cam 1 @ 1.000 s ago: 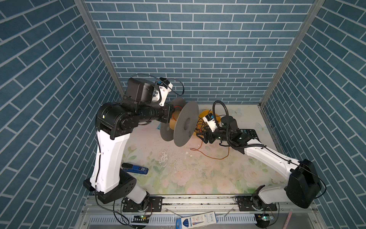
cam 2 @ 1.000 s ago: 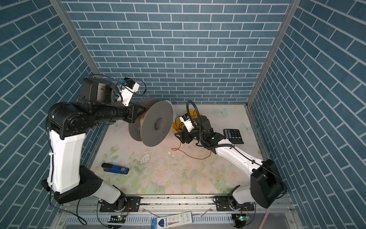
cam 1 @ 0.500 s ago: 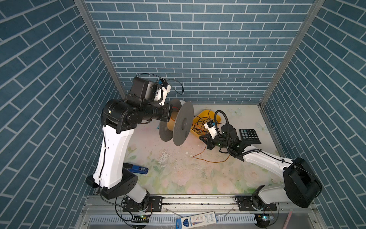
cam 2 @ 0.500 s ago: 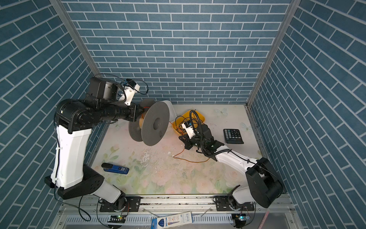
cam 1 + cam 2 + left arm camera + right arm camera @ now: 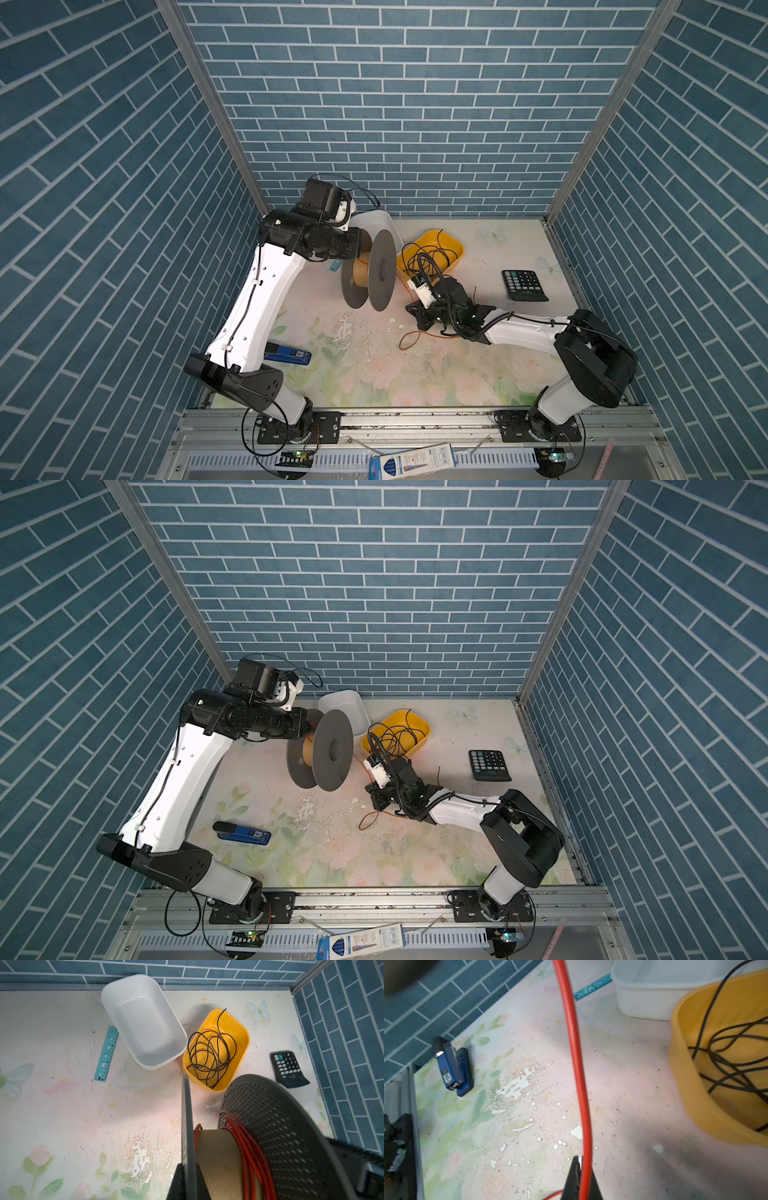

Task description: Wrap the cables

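- Two arms on one floral table (image 5: 415,382), both busy.
- One grey spool (image 5: 380,270) with two round flanges, up off the table just left of centre in both top views. A few turns of the orange wire (image 5: 575,1043) already sit on its cardboard core.
- left gripper (image 5: 360,249): pinched nearly closed, looks clamped on the near flange, though the exact contact is mostly hidden.
- right gripper (image 5: 581,1167): squeezed tight on that one orange wire, low over the table right of the spool. The wire runs taut from the jaws up toward the spool, and the slack makes one loose loop on the table just below the gripper in both top views.
- Two tubs at the back, touching or nearly: one white tub (image 5: 374,224), one yellow tub (image 5: 453,245) holding one black wire tangle (image 5: 428,257).
- One calculator (image 5: 524,284) at centre right, well apart from the rest.
- One blue stapler (image 5: 289,354) at lower left.
- One light-blue ruler (image 5: 106,1053) beside the white tub.
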Available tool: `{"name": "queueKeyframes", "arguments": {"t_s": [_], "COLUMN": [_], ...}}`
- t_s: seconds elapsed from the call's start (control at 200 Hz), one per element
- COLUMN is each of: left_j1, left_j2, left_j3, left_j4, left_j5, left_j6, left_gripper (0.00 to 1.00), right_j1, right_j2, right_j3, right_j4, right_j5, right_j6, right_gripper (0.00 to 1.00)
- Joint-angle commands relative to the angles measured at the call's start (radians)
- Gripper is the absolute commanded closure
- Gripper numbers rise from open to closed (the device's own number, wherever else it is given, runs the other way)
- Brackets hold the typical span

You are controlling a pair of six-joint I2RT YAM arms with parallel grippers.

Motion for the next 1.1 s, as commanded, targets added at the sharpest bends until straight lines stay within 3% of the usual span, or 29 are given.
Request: {"name": "queueKeyframes", "arguments": {"t_s": [0.0, 0.245, 0.57, 0.825, 1.095], "left_j1": [0.051, 0.072, 0.073, 0.042, -0.007], "left_j2": [-0.038, -0.032, -0.081, -0.105, -0.1], "left_j3": [-0.04, -0.14, -0.293, -0.341, -0.354], "left_j4": [0.145, 0.239, 0.364, 0.326, 0.239], "left_j5": [0.059, -0.018, -0.146, -0.271, -0.378], "left_j6": [-0.057, -0.108, -0.193, -0.168, -0.115], "left_gripper": [1.0, 1.0, 1.0, 1.0, 1.0], "right_j1": [0.079, 0.203, 0.338, 0.363, 0.353], "right_j2": [0.021, 0.044, 0.036, 0.049, 0.08], "right_j3": [0.068, 0.184, 0.406, 0.574, 0.819], "right_j4": [-0.02, -0.156, -0.394, -0.508, -0.833], "right_j5": [0.137, 0.184, 0.406, 0.522, 0.716], "right_j6": [-0.057, -0.103, -0.263, -0.35, -0.367], "right_gripper": [1.0, 1.0, 1.0, 1.0, 1.0]}}
